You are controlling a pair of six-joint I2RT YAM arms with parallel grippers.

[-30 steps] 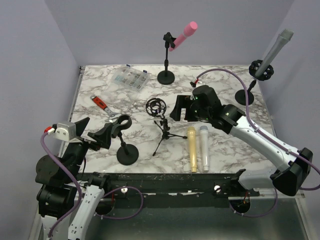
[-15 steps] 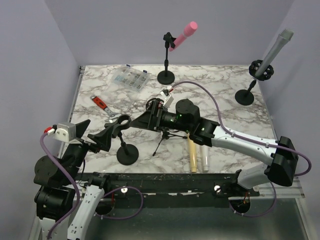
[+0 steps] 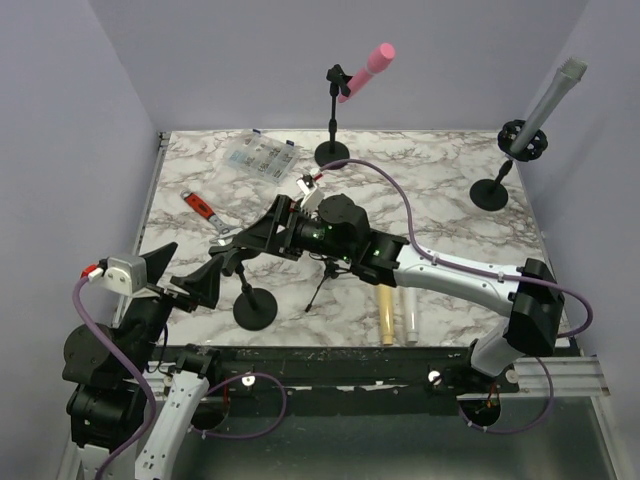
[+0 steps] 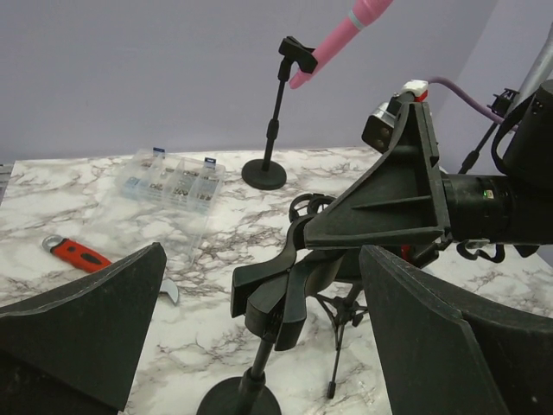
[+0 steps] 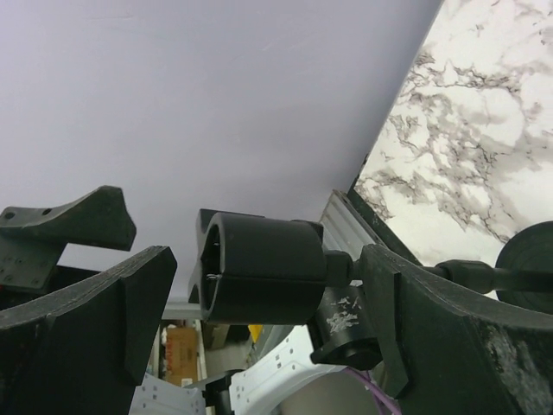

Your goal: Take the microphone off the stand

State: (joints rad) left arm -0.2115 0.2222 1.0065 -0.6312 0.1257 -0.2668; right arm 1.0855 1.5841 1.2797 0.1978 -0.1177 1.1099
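Black stands [image 3: 254, 308]: 4 | mounted microphones [image 3: 367, 68]: 2 | loose microphones [image 3: 384, 296]: 2

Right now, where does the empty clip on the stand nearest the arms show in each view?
Top external: clip lower left of centre, above its round base.
Left wrist: clip lower centre.
Right wrist: clip dead centre, between the fingers of the right gripper.
Shared landmark: the marble table.

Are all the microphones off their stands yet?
Not yet. Two look done: the gold microphone and white microphone lie on the table. The right gripper is open around an empty clip, gripping nothing. The pink microphone and grey microphone are left to take out.
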